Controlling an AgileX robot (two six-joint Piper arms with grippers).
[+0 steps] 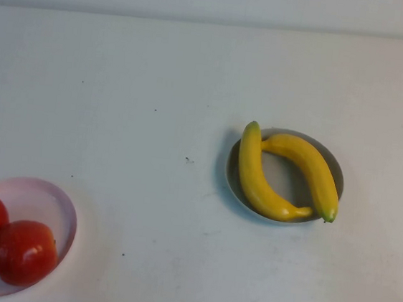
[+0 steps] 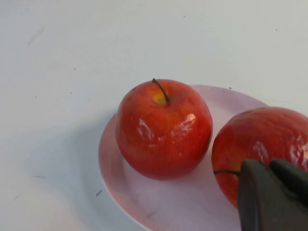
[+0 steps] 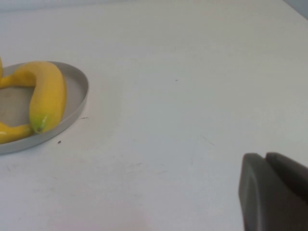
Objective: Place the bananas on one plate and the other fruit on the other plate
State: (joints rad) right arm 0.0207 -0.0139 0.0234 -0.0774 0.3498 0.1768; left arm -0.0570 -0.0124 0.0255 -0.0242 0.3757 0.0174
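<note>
Two yellow bananas [image 1: 285, 176] lie curved on the grey-blue plate [image 1: 334, 167] right of centre in the high view; one banana [image 3: 47, 94] and that plate's rim [image 3: 79, 98] also show in the right wrist view. Two red apples [image 1: 23, 251] sit side by side on the pale pink plate [image 1: 52, 197] at the near left corner. The left wrist view shows both apples [image 2: 163, 127] on the pink plate [image 2: 168, 204]. My left gripper [image 2: 269, 166] is shut and empty, off the near side of the pink plate. My right gripper [image 3: 267, 156] is shut and empty over bare table, away from the grey plate.
The white table [image 1: 158, 81] stretches to a back edge [image 1: 215, 22] at the top of the high view. Neither arm shows in the high view.
</note>
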